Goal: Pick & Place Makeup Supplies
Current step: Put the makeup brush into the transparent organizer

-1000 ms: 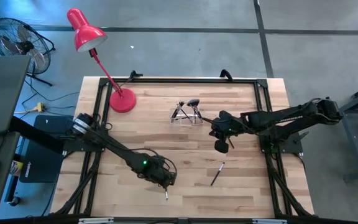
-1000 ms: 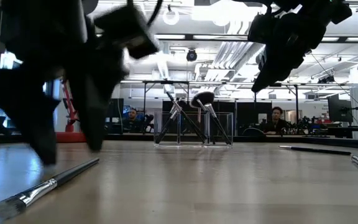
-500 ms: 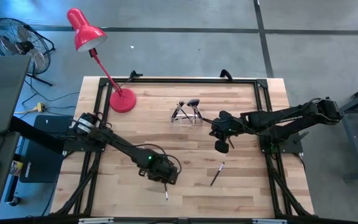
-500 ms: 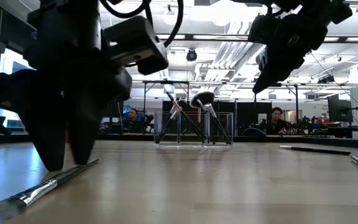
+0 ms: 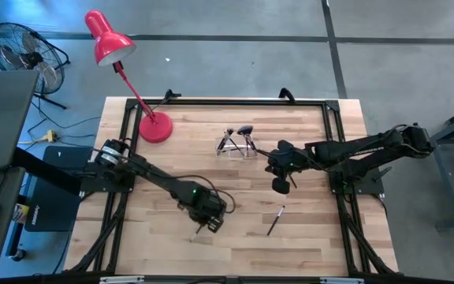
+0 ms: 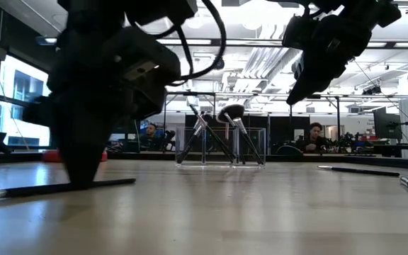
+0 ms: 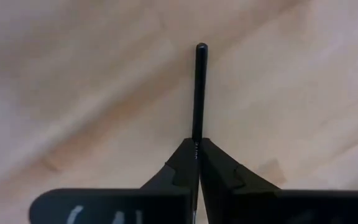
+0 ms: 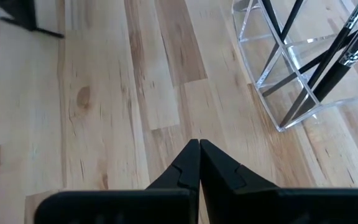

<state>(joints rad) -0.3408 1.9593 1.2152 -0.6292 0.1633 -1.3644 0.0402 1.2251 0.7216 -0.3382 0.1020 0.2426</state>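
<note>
Left wrist view: left pincer (image 7: 197,144), gaping a second ago, now clenched on a dark brush (image 7: 199,87) lying on the desk (image 7: 73,74); ready for lifting, probably.

table (image 5: 306,130): pale wood, smooth | holder (image 8: 303,81): clear glossy plastic | brush (image 7: 199,87): matt black

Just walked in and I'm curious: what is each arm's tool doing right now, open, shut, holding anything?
Left tool: shut on a thin dark brush lying on the table.
Right tool: shut, empty, above the table.
</note>
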